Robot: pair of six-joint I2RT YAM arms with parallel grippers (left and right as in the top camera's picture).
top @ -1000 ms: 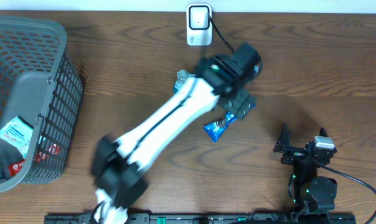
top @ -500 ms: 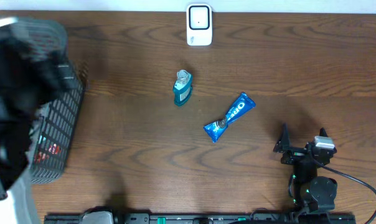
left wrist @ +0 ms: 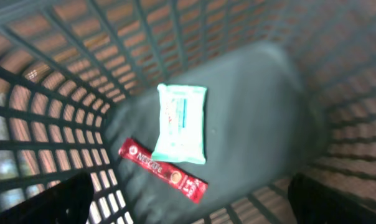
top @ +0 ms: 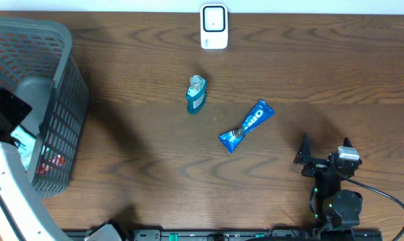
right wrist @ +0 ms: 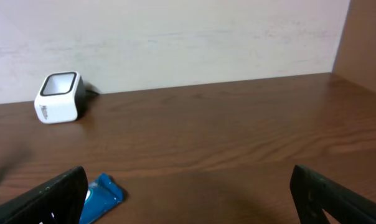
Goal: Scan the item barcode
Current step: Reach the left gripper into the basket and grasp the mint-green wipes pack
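My left gripper (left wrist: pixel 188 211) hangs open over the grey mesh basket (top: pixel 61 80) at the table's left, with nothing between its fingers (left wrist: pixel 45 202). On the basket floor below it lie a pale green-and-white packet (left wrist: pixel 182 122) and a red Nescafe stick (left wrist: pixel 163 170). On the table lie a blue snack pack (top: pixel 247 125) and a small blue bottle (top: pixel 196 94). The white barcode scanner (top: pixel 214 27) stands at the back edge. My right gripper (top: pixel 324 148) rests open and empty near the front right; the blue snack pack (right wrist: pixel 101 196) lies by its left finger (right wrist: pixel 51 199).
My left arm's white link (top: pixel 11 187) runs up the lower-left corner beside the basket. A pale wall (right wrist: pixel 175 37) backs the table behind the scanner (right wrist: pixel 58 97).
My left arm has swung from above the blue snack pack at mid-table to over the basket at the left. The pack, bottle and right arm have stayed put.
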